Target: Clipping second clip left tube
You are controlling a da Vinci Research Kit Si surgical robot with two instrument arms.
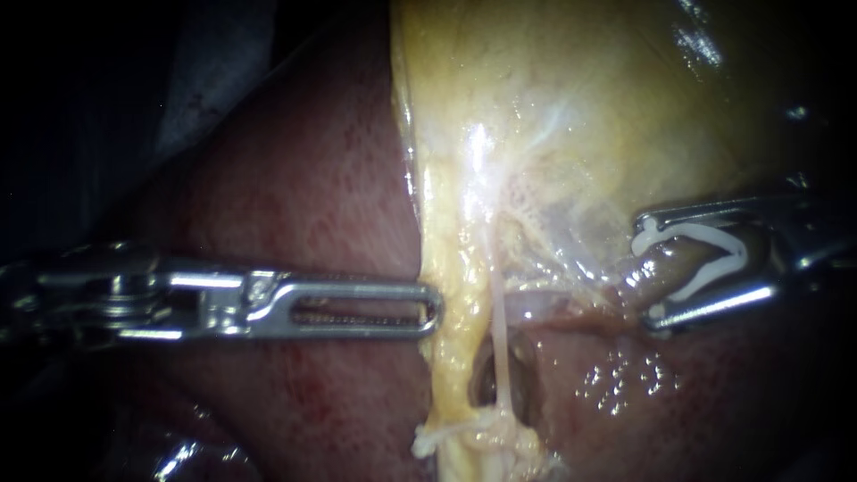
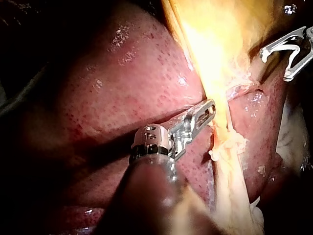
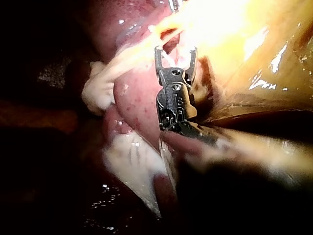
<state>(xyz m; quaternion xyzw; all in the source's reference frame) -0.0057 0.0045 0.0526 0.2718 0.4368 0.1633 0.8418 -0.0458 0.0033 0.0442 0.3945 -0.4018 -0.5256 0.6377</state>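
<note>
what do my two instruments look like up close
Both are shiny silver metal on dark shafts, with jointed wrists. The left instrument ends in a long flat tip with a rounded end and a slot through it. The right instrument has shorter jaws in a fork; the white piece in them is a clip, not part of it.

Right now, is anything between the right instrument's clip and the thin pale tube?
Yes. Brownish tissue fills the mouth of the clip in the right instrument, and a pinkish band lies between it and the pale tube.
</note>
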